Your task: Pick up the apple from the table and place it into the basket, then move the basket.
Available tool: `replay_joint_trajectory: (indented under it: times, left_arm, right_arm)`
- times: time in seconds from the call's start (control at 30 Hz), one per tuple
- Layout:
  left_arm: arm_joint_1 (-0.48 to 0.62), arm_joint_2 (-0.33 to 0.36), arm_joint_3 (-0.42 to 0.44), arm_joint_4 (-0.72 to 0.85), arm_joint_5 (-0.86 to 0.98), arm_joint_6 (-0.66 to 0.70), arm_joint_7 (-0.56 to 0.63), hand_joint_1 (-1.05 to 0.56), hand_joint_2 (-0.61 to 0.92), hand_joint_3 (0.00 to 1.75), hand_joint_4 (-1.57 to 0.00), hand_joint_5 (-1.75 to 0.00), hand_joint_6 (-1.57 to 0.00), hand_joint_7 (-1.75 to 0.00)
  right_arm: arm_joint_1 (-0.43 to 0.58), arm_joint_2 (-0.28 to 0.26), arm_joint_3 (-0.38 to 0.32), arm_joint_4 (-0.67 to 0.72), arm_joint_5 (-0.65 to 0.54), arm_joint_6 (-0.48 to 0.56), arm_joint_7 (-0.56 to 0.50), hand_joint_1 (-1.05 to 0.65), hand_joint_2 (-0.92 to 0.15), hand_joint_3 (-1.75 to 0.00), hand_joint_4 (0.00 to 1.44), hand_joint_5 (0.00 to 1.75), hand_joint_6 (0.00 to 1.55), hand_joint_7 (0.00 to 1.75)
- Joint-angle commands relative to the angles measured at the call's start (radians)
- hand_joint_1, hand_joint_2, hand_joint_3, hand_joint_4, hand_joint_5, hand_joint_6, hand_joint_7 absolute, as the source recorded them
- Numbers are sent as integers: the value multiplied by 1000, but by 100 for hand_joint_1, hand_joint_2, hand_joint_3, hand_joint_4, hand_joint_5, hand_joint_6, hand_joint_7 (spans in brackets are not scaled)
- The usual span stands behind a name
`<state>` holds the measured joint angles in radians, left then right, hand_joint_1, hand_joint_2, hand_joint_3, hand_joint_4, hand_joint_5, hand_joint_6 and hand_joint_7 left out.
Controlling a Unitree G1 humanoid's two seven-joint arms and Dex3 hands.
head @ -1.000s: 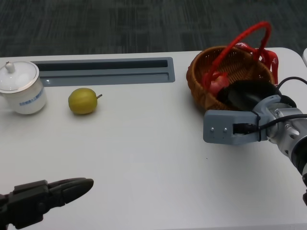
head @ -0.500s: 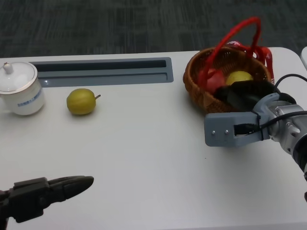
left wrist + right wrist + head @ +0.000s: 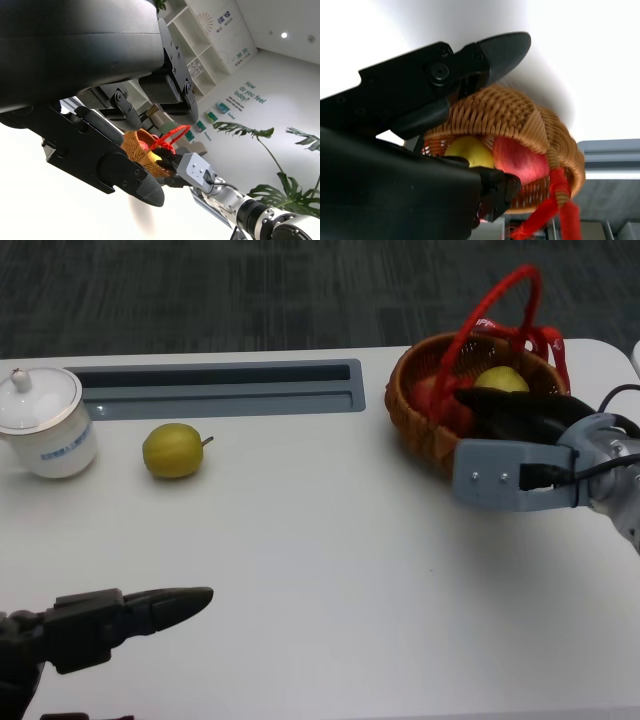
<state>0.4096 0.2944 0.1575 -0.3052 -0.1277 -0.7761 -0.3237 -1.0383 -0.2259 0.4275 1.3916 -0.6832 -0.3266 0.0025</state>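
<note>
A red apple (image 3: 520, 160) lies inside the wicker basket (image 3: 425, 405), beside a yellow fruit (image 3: 500, 379) in the same basket; from the head view much of the apple shows on both sides of the basket's red handle (image 3: 495, 302). The right hand (image 3: 515, 418) is open at the basket's near rim: the right wrist view shows one finger over the outside of the woven wall and another inside it, next to the two fruits. The basket sits at the far right of the white table (image 3: 320, 540). Well to the left of the basket, a yellow-green fruit (image 3: 173, 450) with a short stem lies on the table, and farther left from the basket stands a white lidded cup (image 3: 45, 420). A grey recessed tray (image 3: 220, 388) runs along the table's far edge, left of the basket. The left hand (image 3: 110, 620) hovers near the front edge, far from the basket, fingers stretched out and grasping nothing.
</note>
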Motion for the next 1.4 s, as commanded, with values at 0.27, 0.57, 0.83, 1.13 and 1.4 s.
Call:
replay_joint_trajectory:
  times: [0.27,0.57,0.83,1.13,1.4]
  left_arm:
    - [-80,39,-6,73,-8,-23,-30,-45,68,1,-88,-1,-81,0]
    - [-131,45,-12,123,-13,-48,-40,-47,69,0,-88,-1,-82,-1]
    - [-176,57,0,167,-20,-67,-41,-46,69,0,-88,0,-80,0]
    - [-228,66,4,206,-25,-44,-44,-48,69,0,-88,0,-79,0]
    - [-277,77,6,242,-20,-27,-45,-47,67,0,-90,-1,-81,-1]
  right_arm:
    - [27,-105,-113,-35,131,-135,72,-89,-85,0,34,5,34,5]
    - [39,-158,-129,-52,152,-213,74,-95,-89,0,38,0,36,0]
    - [140,-180,-200,-103,258,-457,127,-92,-84,0,41,1,38,0]
    - [334,-133,-271,-203,443,-825,206,-83,-84,0,26,1,22,1]
    - [473,-2,-305,-340,760,-954,446,-68,-83,0,43,4,36,3]
